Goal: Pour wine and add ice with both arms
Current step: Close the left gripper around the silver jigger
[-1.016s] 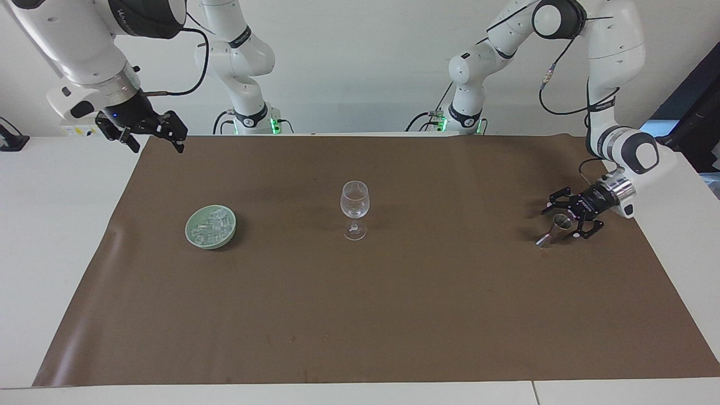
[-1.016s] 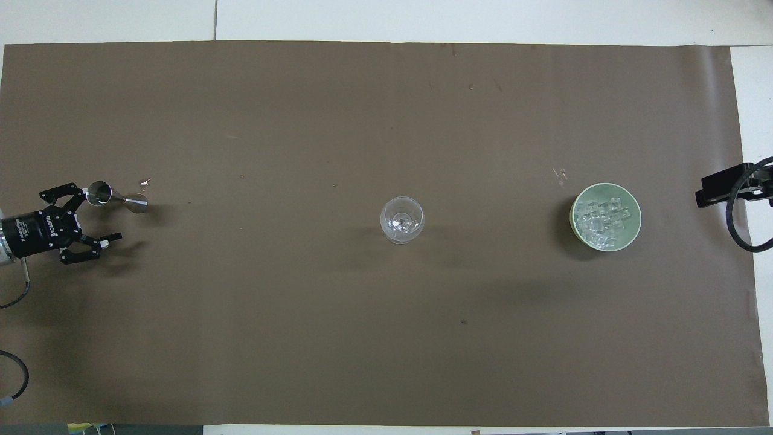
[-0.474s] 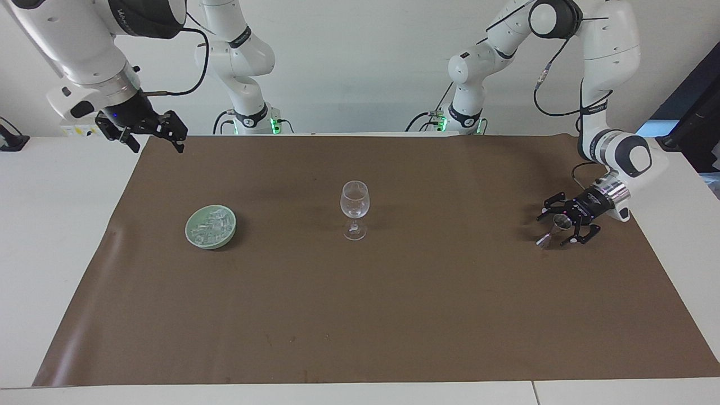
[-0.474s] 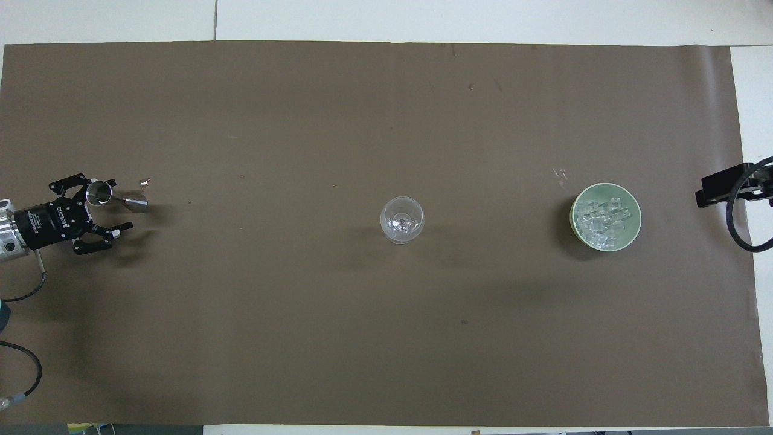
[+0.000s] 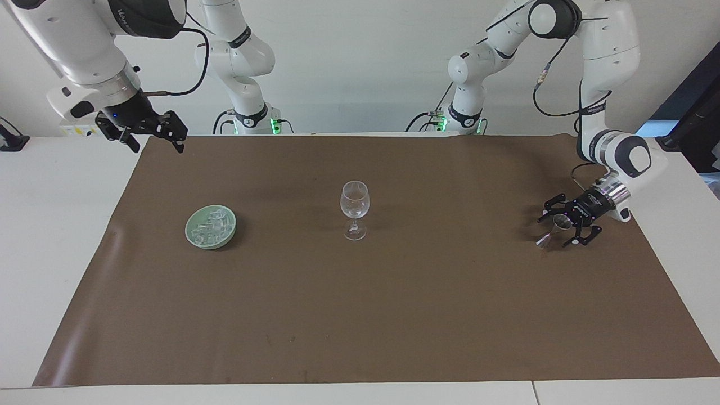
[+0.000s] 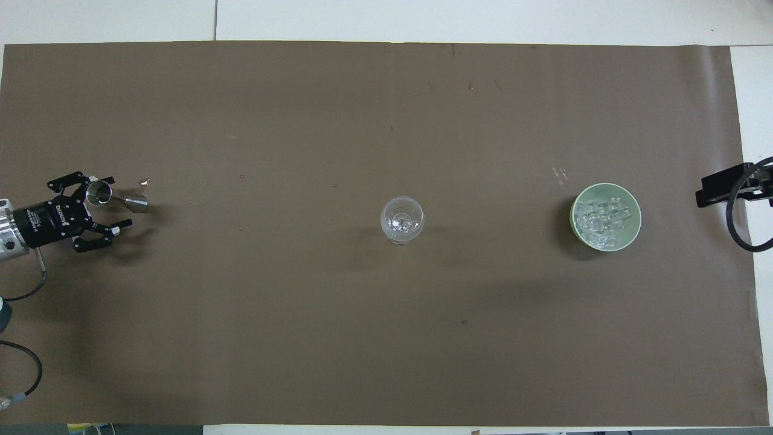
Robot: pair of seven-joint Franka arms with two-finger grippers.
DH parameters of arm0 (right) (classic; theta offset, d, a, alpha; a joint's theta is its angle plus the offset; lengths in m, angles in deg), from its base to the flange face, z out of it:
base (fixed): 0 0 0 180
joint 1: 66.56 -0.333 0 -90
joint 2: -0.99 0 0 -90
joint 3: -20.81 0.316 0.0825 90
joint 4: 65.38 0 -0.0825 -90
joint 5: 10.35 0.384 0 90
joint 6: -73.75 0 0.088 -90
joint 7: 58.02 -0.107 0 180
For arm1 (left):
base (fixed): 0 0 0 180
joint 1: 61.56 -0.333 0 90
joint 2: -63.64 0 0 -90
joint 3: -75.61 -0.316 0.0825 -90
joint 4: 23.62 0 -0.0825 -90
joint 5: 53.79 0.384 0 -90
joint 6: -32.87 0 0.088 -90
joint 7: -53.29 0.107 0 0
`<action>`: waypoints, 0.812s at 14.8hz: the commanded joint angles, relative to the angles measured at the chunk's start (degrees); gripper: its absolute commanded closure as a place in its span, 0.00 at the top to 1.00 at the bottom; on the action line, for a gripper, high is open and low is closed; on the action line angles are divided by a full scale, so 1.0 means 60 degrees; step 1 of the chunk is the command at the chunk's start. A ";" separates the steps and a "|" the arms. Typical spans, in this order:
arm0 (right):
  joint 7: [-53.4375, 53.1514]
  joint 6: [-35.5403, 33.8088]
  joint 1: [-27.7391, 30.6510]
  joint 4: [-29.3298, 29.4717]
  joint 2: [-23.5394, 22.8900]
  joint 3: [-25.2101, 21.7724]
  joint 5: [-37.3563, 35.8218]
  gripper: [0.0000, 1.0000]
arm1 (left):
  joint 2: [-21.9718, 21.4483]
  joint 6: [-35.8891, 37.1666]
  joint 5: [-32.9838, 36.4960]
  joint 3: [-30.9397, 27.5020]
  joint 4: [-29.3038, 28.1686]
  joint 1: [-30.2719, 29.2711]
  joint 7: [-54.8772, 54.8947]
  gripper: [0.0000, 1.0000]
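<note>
Steel jigger [image 5: 554, 228] stands near the mat's left-arm edge, the left gripper [image 5: 564, 225] low around it, fingers spread, not yet clamped. Wine glass [image 5: 354, 209] at centre looks empty; ice [image 5: 212, 225] remains in its green bowl [image 5: 194, 236]. Right gripper [image 5: 151, 134] waits, fingers spread, above the mat's right-arm edge.

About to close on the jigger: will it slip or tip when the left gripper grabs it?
The jigger looks like polished metal with flared cones, so it may slide in the fingers of the left gripper. It stands upright on a small base, so a nudge could tip it, then roll it. It is probably light and stiff.
</note>
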 commanded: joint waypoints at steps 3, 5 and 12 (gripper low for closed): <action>0.0120 0.0105 0.0100 -0.0250 0.0202 0.0042 0.0077 1.00 | -0.0272 -0.0286 -0.0247 -0.0037 -0.0326 0.0258 0.0135 0.77; 0.0120 0.0105 0.0100 -0.0250 0.0202 0.0042 0.0077 1.00 | -0.0272 -0.0315 -0.0363 -0.0037 -0.0326 0.0244 0.0033 0.22; 0.0120 0.0105 0.0100 -0.0250 0.0202 0.0042 0.0077 1.00 | -0.0272 -0.0315 -0.0758 -0.0051 -0.0268 0.0097 -0.0641 0.00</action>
